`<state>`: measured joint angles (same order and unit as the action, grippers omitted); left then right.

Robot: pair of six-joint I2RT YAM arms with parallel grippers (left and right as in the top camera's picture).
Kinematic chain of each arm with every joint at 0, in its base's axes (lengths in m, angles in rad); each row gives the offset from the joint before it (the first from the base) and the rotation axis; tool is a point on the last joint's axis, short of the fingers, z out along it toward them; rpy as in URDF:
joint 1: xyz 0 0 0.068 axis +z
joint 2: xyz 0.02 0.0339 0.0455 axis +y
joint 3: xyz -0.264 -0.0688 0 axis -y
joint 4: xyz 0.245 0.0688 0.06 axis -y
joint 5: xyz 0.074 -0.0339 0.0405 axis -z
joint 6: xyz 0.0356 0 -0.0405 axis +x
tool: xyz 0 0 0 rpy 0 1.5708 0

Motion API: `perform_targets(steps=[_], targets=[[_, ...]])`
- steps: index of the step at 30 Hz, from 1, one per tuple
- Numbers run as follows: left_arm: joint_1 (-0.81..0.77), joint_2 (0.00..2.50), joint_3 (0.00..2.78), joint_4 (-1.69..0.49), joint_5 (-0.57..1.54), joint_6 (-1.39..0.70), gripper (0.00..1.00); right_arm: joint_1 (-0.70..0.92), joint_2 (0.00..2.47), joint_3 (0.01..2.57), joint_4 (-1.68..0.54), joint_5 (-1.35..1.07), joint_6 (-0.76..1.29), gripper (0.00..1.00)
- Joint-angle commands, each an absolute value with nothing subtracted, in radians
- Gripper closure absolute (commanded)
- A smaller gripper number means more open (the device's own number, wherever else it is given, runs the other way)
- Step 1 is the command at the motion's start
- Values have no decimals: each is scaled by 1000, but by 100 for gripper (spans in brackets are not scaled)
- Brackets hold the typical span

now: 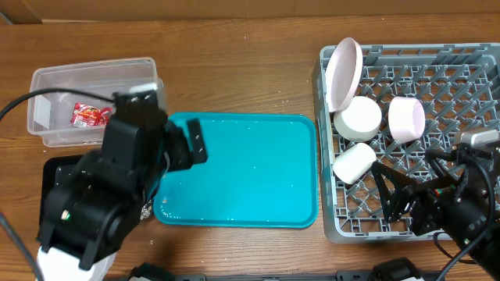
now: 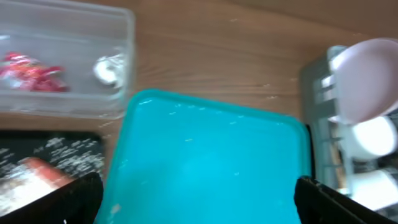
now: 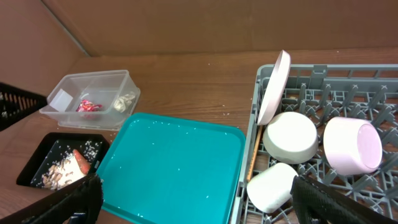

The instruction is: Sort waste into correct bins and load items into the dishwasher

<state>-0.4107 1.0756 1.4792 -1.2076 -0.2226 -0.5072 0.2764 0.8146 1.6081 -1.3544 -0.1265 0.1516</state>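
Between tub and rack lies teal tray.

Overhead looks straight down, teal tray centred. Left wrist hangs close over it; right wrist views it slanted, from farther back, dish rack to its right. All three share the tray.

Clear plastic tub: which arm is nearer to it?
Left. The left arm is right next to the clear tub, over the edge of the teal tray; the right arm is far away, over the dish rack.
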Motion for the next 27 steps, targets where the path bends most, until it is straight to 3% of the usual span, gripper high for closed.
perform_targets(steps=[1,12,15,27], targets=[[-411,1079,1501,-1219,-295,-475,0,275,810,1607,-1353,-125,141,0],[-411,1146,1501,-1219,-295,-475,0,273,774,1583,-1353,-125,139,0],[-411,1169,1501,-1219,-295,-475,0,272,716,1530,-1287,-17,92,0],[-411,1293,1501,-1219,-295,-475,0,273,351,807,-722,17,23,0]])
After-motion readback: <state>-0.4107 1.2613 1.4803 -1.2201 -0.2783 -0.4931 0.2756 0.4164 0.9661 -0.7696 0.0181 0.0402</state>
